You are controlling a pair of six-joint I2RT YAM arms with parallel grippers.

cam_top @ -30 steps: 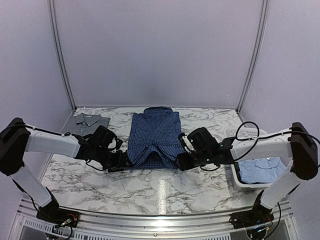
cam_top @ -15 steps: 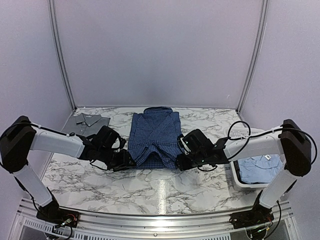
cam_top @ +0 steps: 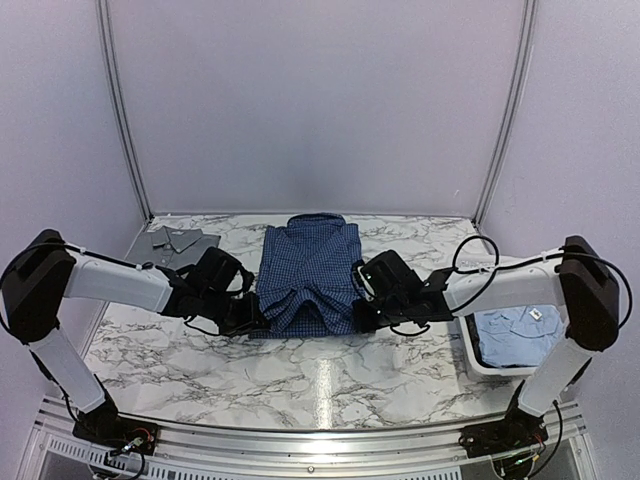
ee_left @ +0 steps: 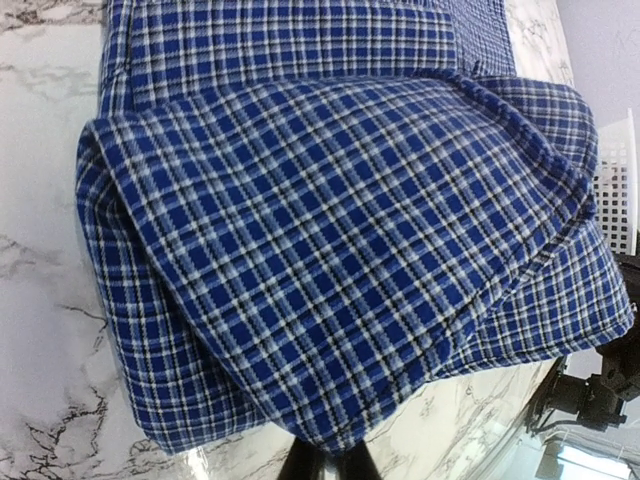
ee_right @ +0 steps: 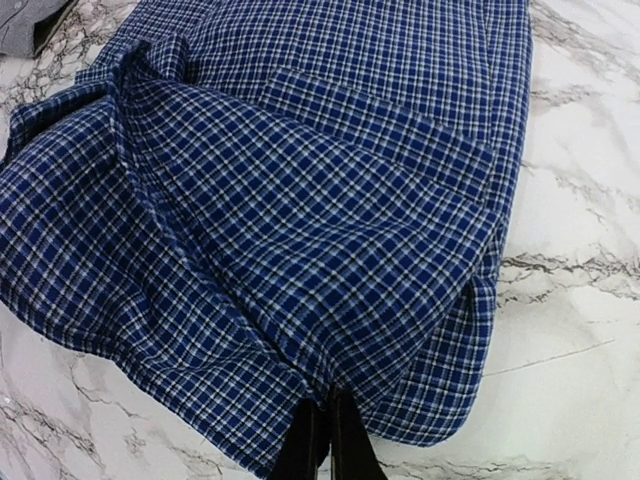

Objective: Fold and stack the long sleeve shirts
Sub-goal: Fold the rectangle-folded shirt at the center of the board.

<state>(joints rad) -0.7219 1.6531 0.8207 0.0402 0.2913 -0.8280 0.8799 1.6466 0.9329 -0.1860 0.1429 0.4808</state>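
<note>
Blue checked shirt [cam_top: 308, 268] lay on the table [cam_top: 320, 375], long axis running near to far, collar far. Left gripper [cam_top: 253, 322] and right gripper [cam_top: 362, 318] each pinched a near hem corner, the cloth stretching away beyond them.

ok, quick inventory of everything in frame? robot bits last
dark blue check shirt: one, blue and white check, partly folded, table centre
grey shirt: one, grey, folded, far left corner of the table
light blue shirt: one, light blue, inside the basket
basket: one, white, perforated, right edge of the table
table: one, white marble with grey veins
left gripper: one, black, shut on the near left corner of the dark blue check shirt
right gripper: one, black, shut on its near right corner
</note>
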